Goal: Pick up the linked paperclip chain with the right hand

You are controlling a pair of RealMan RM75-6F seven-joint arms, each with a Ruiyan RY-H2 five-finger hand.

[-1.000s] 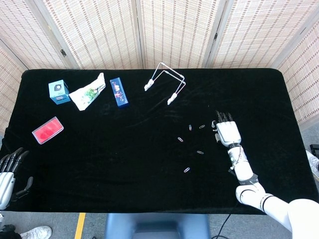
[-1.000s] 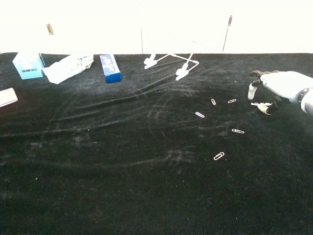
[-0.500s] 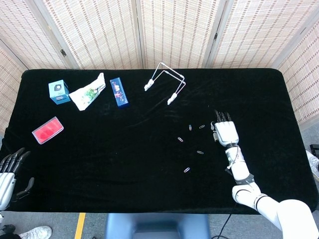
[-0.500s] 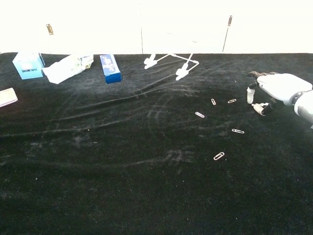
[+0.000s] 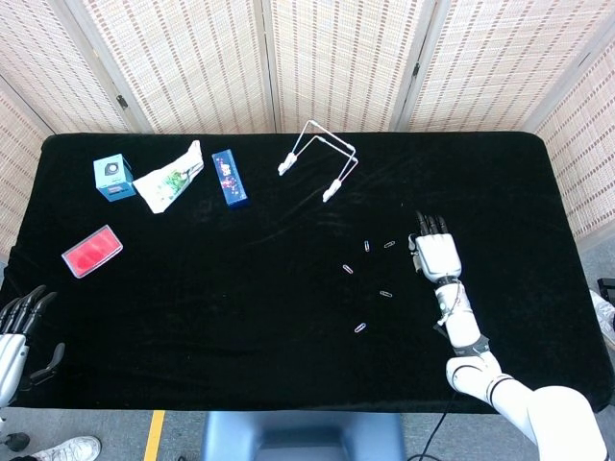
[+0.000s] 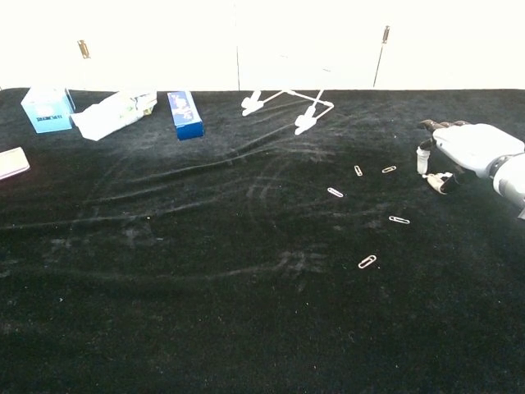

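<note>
Right hand [image 5: 435, 252] rests open beside 5 scattered paperclips [image 5: 385, 293].

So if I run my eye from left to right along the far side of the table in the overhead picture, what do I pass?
Light blue cube-shaped box → crumpled white packet with green print → dark blue rectangular box → white wire-frame stand.

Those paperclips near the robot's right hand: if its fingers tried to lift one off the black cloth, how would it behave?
Each paperclip is thin wire lying flat, so probably very light but hard to get under. The black cloth looks soft and wrinkled, so a clip may sink in rather than slide. The right hand looks large beside them; a pinch could easily slip.
</note>
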